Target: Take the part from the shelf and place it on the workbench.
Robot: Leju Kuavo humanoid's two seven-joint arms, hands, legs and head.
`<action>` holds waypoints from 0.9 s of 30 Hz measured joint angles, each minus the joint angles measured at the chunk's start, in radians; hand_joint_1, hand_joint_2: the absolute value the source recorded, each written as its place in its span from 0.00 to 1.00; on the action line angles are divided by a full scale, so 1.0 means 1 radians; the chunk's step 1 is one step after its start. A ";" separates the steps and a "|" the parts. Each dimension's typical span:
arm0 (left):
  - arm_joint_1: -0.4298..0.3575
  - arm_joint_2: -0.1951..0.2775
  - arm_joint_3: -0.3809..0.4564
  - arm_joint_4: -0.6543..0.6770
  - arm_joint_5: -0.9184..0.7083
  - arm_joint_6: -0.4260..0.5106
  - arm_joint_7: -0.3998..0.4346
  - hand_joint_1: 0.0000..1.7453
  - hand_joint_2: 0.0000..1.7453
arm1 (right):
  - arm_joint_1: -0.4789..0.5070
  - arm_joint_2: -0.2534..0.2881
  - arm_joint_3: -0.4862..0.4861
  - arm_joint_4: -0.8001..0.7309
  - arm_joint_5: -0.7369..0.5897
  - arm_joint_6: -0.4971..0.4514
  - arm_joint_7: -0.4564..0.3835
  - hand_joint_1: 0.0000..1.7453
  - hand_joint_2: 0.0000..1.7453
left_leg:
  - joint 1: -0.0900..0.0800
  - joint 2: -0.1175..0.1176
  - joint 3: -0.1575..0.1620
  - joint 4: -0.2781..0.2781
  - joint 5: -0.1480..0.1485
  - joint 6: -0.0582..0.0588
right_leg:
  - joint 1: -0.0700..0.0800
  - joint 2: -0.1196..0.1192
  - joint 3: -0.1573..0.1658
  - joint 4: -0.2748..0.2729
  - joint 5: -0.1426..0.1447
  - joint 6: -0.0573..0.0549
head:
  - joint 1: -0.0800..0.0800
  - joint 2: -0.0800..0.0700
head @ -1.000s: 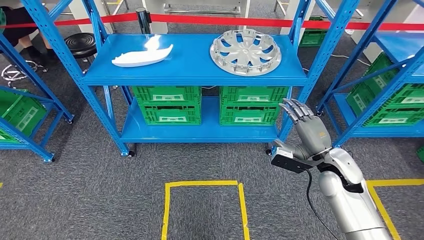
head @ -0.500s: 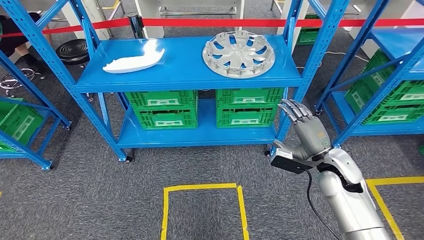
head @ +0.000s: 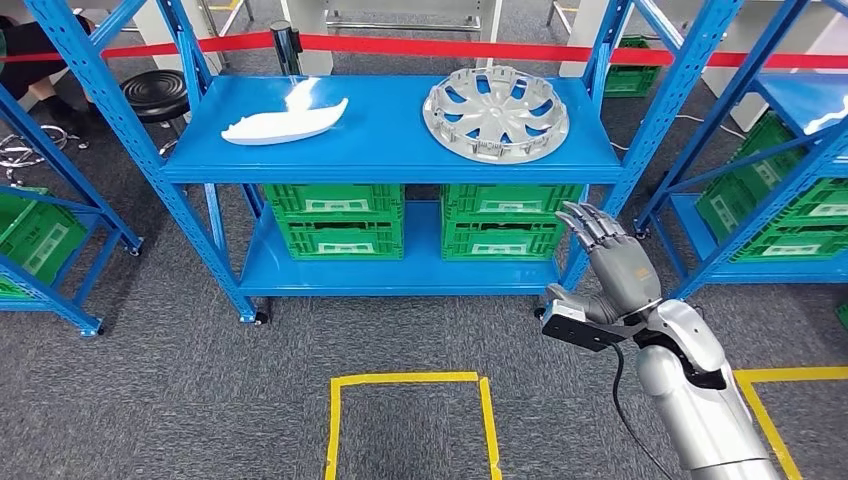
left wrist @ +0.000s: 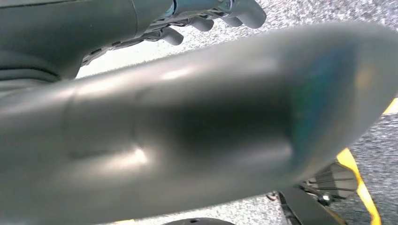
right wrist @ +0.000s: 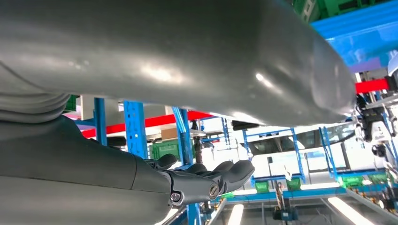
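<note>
On the top level of the blue steel shelf (head: 380, 160) lie a silver round wheel cover (head: 496, 112) and, left of it, a white curved plastic part (head: 284, 124). Green plastic crates (head: 340, 222) sit below. The right hand (head: 612, 270) is raised in front of the shelf, fingers (head: 590, 222) apart, holding nothing. The left hand (left wrist: 206, 18) has fingers loosely apart.
</note>
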 joint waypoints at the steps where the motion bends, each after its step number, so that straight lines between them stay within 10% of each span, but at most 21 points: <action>1: -0.001 0.000 0.000 0.000 0.000 0.000 0.000 0.00 0.00 | -0.001 0.000 0.000 0.000 0.000 0.000 0.000 0.00 0.00 | -0.001 -0.001 0.002 0.000 -0.003 -0.005 | 0.003 -0.001 0.023 -0.051 0.017 -0.005 | 0.000 0.000; 7: -0.003 0.000 0.000 -0.001 0.000 0.000 0.000 0.00 0.00 | -0.002 0.000 -0.003 -0.001 0.000 0.000 0.002 0.00 0.00 | 0.001 0.001 -0.007 0.042 -0.036 -0.042 | 0.001 0.001 0.054 -0.091 0.016 -0.037 | -0.002 0.000; 10: -0.003 -0.001 0.000 -0.001 0.000 0.000 0.000 0.00 0.00 | -0.002 0.000 -0.003 -0.002 0.000 0.000 0.002 0.00 0.00 | 0.005 0.001 -0.105 0.229 -0.114 -0.055 | -0.001 -0.002 0.063 -0.093 0.010 -0.047 | -0.004 0.000; 12: 0.000 -0.001 0.000 0.000 0.000 0.000 0.001 0.00 0.00 | -0.001 0.000 -0.003 -0.002 0.001 0.000 0.002 0.00 0.00 | 0.005 0.001 -0.143 0.279 -0.109 -0.057 | -0.001 -0.001 0.070 -0.093 0.004 -0.047 | -0.004 0.000; 17: -0.001 0.001 0.001 0.000 -0.001 0.000 0.000 0.00 0.00 | -0.006 0.000 -0.003 -0.002 0.002 0.000 0.002 0.00 0.00 | 0.002 0.001 -0.033 0.010 0.031 -0.037 | 0.005 0.002 0.093 -0.091 -0.019 -0.028 | -0.002 0.000; 22: -0.001 0.000 0.002 -0.001 -0.005 -0.002 0.000 0.00 0.00 | -0.011 0.000 -0.003 -0.002 0.002 -0.004 0.002 0.00 0.00 | 0.002 0.000 -0.016 -0.010 0.024 -0.005 | 0.000 0.002 0.083 -0.056 -0.049 0.002 | 0.001 0.000; 27: 0.000 -0.001 0.004 -0.001 -0.004 -0.002 -0.001 0.00 0.00 | -0.008 0.000 -0.003 -0.002 0.002 -0.007 0.002 0.00 0.00 | 0.002 0.000 -0.004 -0.010 0.011 0.006 | -0.002 0.002 -0.066 0.193 -0.127 0.015 | 0.004 0.000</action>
